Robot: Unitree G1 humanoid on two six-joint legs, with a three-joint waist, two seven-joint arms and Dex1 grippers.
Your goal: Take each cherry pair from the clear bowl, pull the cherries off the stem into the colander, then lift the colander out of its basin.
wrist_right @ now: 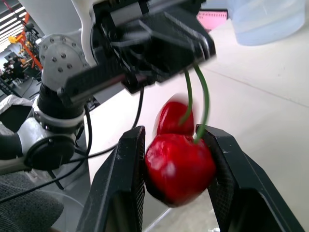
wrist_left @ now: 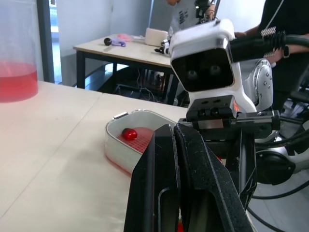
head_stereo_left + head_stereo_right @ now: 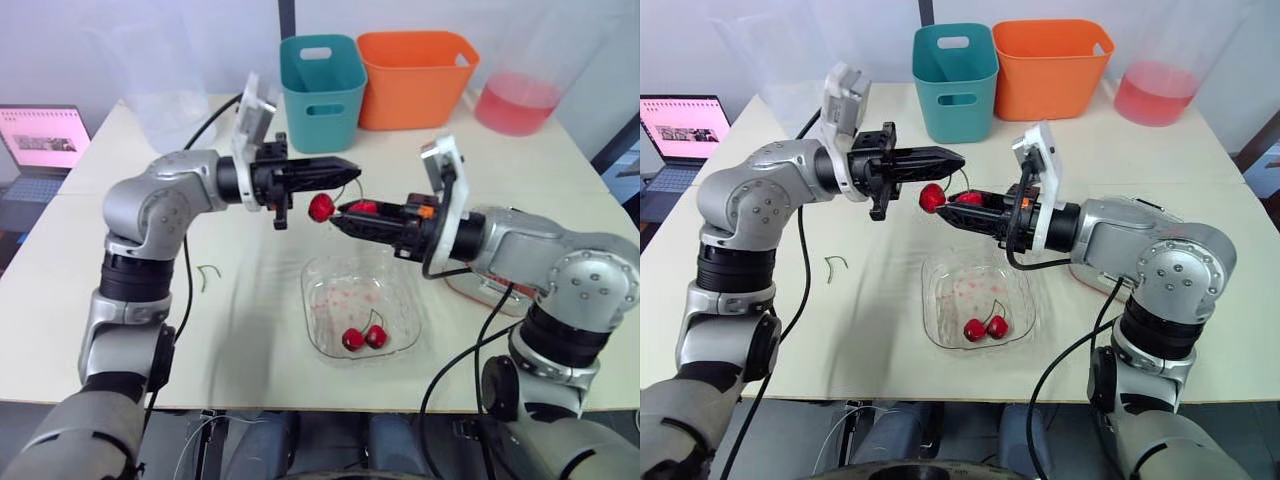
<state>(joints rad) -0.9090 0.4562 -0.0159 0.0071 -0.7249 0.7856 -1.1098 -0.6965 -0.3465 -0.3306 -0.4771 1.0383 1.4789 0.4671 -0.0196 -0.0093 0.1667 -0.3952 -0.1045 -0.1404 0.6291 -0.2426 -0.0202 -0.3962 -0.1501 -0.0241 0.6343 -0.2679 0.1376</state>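
A cherry pair hangs in the air above the clear bowl (image 3: 328, 285). My left gripper (image 3: 345, 168) is shut on the green stem (image 1: 205, 99). My right gripper (image 1: 177, 135) is part open around one cherry (image 1: 179, 166) of the pair. The other cherry (image 3: 321, 207) dangles free beside it. Another cherry pair (image 3: 363, 337) lies at the bowl's near side. The white basin (image 2: 118, 145) with the red colander stands to the right, behind my right arm, with one cherry (image 2: 129, 134) in it.
A bare green stem (image 3: 207, 275) lies on the table to the left of the bowl. At the back stand a teal bin (image 3: 322, 90), an orange bin (image 3: 415, 75) and a pitcher of red liquid (image 3: 518, 100). A laptop (image 3: 40, 140) sits far left.
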